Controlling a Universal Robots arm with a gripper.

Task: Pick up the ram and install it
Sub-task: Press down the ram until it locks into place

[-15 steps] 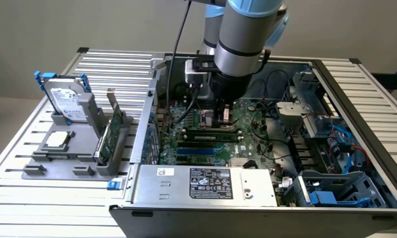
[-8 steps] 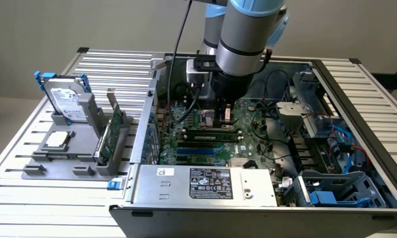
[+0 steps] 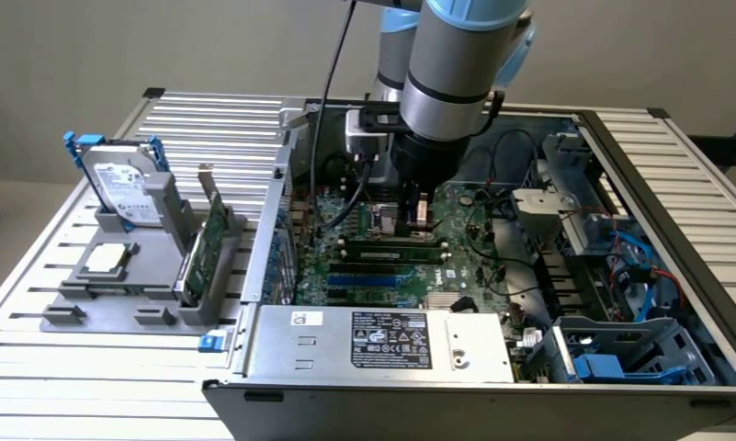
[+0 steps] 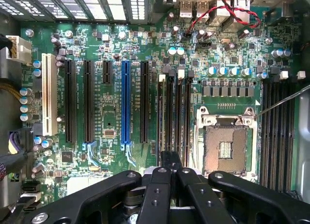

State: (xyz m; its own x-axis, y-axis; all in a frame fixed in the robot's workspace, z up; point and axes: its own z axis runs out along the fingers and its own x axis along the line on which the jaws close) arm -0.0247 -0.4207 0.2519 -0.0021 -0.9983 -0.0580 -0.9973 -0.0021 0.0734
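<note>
Gripper (image 3: 419, 209): lowered inside the open computer case (image 3: 662, 230), above the motherboard (image 4: 116, 112); fingers closed together, nothing visibly gripped. Ram (image 3: 399, 246): seated lengthwise in a motherboard slot, just below the gripper in the exterior view.

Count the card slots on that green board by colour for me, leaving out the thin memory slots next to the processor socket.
White slots: 1
Blue slots: 1
Black slots: 4
Total: 6
</note>
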